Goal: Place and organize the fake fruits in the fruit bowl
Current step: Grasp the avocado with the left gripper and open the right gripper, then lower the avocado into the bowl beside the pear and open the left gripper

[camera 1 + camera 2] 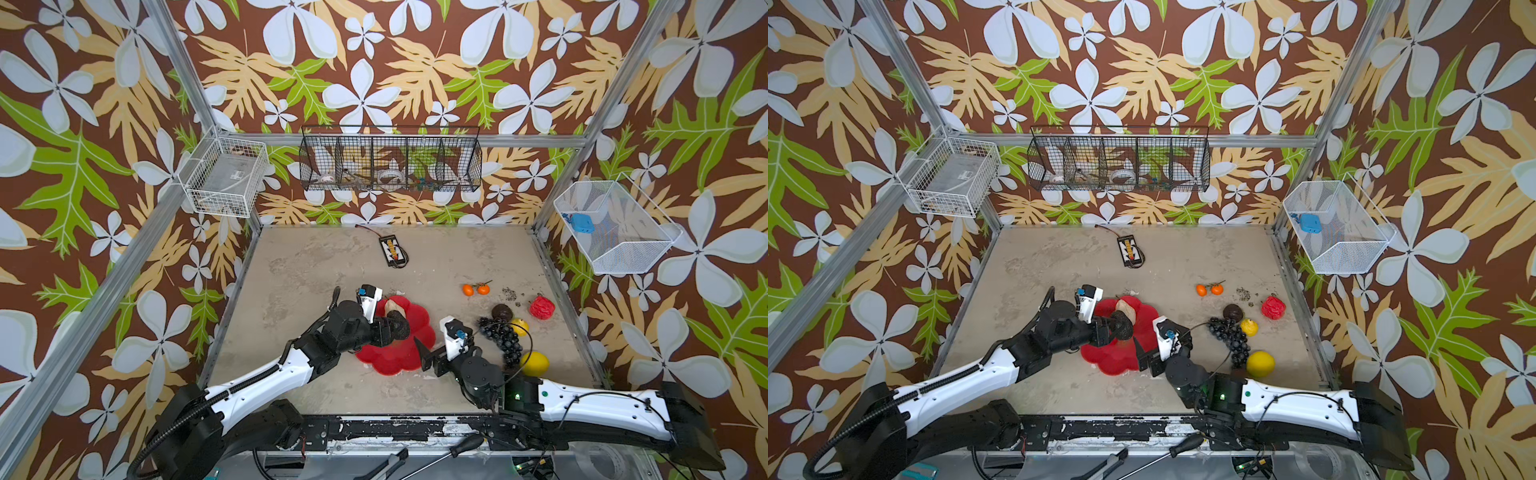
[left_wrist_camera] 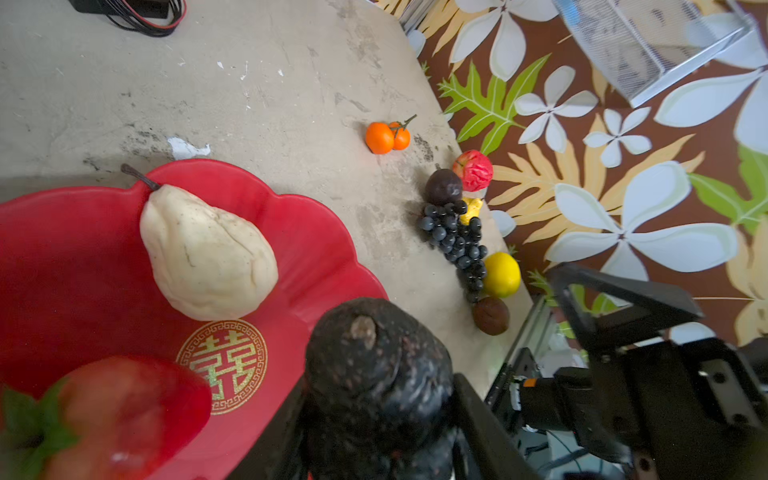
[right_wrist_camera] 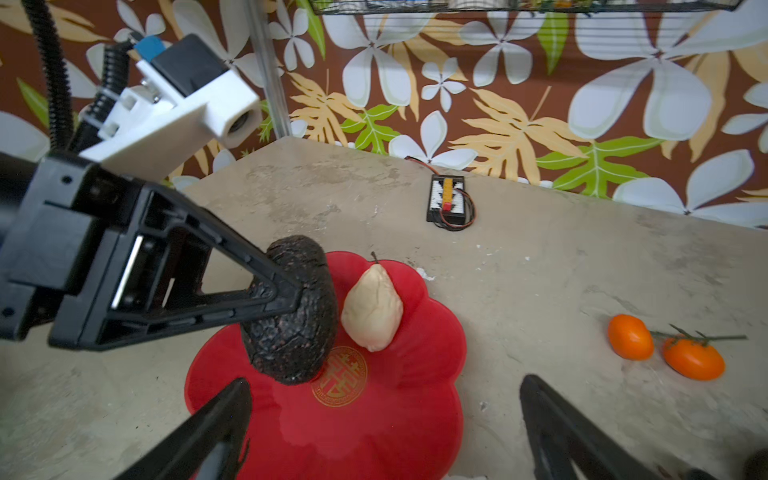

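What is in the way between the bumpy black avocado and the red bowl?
Nothing that shows. The left tool holds the avocado right over the fruit bowl, above a bare red patch. The pear lies beside it in the bowl, not under it.

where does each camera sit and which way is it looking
Top views: high over the front edge, looking down on the table, left arm, right arm and bowl.
Left wrist: on the left arm, facing across the bowl toward the grapes; left hand grips the avocado.
Right wrist: on the right arm, facing the back wall; open right hand frames the bowl.
Shared: both wrist views show pear and avocado.
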{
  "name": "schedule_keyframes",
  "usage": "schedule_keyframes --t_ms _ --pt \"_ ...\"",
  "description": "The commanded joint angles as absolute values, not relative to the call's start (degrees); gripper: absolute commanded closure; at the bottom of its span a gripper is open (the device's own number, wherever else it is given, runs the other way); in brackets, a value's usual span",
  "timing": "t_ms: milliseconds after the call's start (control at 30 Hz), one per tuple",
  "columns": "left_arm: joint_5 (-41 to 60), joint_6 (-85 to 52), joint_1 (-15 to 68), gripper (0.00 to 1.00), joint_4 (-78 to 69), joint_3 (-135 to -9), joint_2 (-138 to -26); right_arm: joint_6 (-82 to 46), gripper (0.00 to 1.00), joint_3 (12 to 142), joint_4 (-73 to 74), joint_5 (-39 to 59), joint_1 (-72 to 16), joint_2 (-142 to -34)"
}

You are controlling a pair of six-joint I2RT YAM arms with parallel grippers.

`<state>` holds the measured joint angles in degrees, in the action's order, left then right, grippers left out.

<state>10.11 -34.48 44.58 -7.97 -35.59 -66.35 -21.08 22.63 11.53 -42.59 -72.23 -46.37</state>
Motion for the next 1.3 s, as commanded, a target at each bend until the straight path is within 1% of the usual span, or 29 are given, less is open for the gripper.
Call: schedule_keyframes --t_ms 0,200,333,567,767,1033,1267 --pt "0.8 -29.0 46.8 0.54 -3.6 -39.2 -70.3 -29.1 0.0 21.0 1.0 -45.4 -71.9 -39.6" --pt "-7.2 -25.7 51.1 0.56 -0.4 -46.9 -80.5 -32.7 0.0 17.2 -3.6 -45.3 -71.8 -26.8" --pt "-8.6 -24.9 52.9 0.55 1.0 -51.6 -86.9 -32.9 0.0 16.5 -6.1 -46.3 -71.8 -22.8" --pt "-14.2 -24.6 53.1 0.55 1.6 -56.4 -95.6 -33.3 0.0 16.8 -8.1 -45.5 -71.8 -21.4" --pt "-13.9 -24.9 53.2 0.55 0.8 -59.4 -100.6 -33.6 0.0 16.4 -8.9 -44.9 -71.8 -21.0" --pt "-18.0 -25.2 53.1 0.52 2.3 -61.8 -103.1 -34.3 0.0 16.0 -10.5 -45.1 -71.8 -19.0" --pt "-19.0 -25.0 53.1 0.46 3.6 -62.6 -103.6 -34.4 0.0 15.9 -10.3 -44.9 -71.8 -18.5"
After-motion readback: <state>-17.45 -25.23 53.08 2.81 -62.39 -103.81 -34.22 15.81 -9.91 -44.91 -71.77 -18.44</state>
